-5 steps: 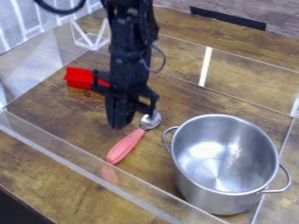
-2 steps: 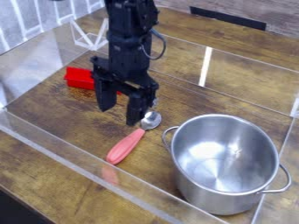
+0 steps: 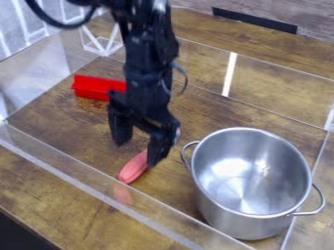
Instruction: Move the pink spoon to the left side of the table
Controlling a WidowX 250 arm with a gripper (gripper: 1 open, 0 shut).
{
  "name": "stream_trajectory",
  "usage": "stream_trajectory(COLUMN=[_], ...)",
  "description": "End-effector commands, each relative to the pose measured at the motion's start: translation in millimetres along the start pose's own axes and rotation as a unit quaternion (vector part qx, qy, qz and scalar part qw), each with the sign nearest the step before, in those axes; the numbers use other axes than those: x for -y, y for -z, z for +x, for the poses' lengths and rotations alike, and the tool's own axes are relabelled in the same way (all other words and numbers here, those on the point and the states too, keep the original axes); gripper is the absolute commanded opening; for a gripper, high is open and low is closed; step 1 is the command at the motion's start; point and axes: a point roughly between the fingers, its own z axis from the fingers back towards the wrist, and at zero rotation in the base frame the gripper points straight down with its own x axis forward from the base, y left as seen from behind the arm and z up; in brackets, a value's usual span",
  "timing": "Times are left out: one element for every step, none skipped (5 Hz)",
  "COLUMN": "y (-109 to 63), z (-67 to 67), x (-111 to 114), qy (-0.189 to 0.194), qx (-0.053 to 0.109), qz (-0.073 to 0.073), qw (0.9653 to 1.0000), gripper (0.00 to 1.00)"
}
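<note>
So the pincer point(image 3: 141, 146) is pointing straight down with its two fingers point(image 3: 120, 134) spread wide, about as far apart as they've been in any of these shots. It sits low over the pink spoon point(image 3: 135, 169), with the fingers either side of the upper end of the handle. Nothing is clamped that I can see; the spoon just lies flat on the worktop point(image 3: 59, 186). Whether the fingertips actually touch the wood or the spoon, I can't tell from this angle.

The spoon is in the front-middle area, just beside the left rim of the steel pot point(image 3: 255, 181), handle pointing toward the front acrylic wall point(image 3: 78, 166). Its little metal bowl is hidden behind the pincer now. The red block point(image 3: 92, 87) sits further back on the left, behind the arm.

Compared with a second ago: back then the fingers were shut tight together, right above the spoon's bowl end. A bit under half a second ago they'd opened and the pincer was higher up, with the silver bowl plainly visible below it. Now it's dropped down around the handle with the fingers wide. Spoon, pot and block haven't budged across the three shots.
</note>
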Motion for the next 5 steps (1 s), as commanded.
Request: stream_trajectory(y=[-3.2,-2.7,-2.8,-20.6,-37.0], z=[3.2,2.6,2.5,2.6,2.5], x=[3,2,1,-3,-5], qy=[0.006,0.005,0.004,0.007,0.008], qx=[0.017,0.014,0.013,0.013,0.013], qz=[0.001,0.000,0.001,0.010,0.017], qw=[0.9998,0.9999,0.9999,0.9998,0.9997], gripper=[1.00,0.00,0.00,0.00,0.00])
